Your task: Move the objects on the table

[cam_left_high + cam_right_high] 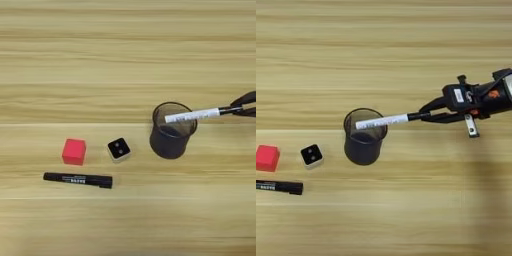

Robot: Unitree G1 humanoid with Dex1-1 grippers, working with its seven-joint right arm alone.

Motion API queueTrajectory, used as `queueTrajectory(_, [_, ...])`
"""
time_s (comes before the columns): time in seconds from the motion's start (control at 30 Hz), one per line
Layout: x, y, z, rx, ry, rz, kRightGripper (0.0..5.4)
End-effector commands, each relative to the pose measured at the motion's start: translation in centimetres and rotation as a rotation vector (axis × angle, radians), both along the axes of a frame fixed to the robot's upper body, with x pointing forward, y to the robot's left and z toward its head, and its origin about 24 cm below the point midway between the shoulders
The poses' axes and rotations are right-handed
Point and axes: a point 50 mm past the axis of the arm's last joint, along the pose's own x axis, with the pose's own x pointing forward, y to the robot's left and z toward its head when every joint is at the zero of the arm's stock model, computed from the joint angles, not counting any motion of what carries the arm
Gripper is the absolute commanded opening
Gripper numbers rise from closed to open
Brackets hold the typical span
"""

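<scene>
Pale yellow wood with long grain bands is making up the counter (125, 50). Coming in from the pen cup's right, the gripper (428, 114) is pinching the black cap of the slim white marker (381, 121), whose long axis is lying nearly level, its white end reaching over the mouth of the round wire-mesh pen cup (363, 137). Left of the pen cup are sitting a black-faced cube (119, 149), a red block (74, 151) and, below these, the matte black marker (77, 179), lying flat.
</scene>
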Motion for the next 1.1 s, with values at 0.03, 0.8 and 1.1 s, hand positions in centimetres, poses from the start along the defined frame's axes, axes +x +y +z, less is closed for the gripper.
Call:
queueTrajectory(0.03, [1.0,0.5,3.5,-0.041,-0.165,0.004,0.68])
queueTrajectory(0.8, [2.3,2.9,3.3,-0.044,-0.177,0.084,0.68])
queueTrajectory(1.1, [2.2,3.1,3.4,-0.04,-0.18,0.092,0.97])
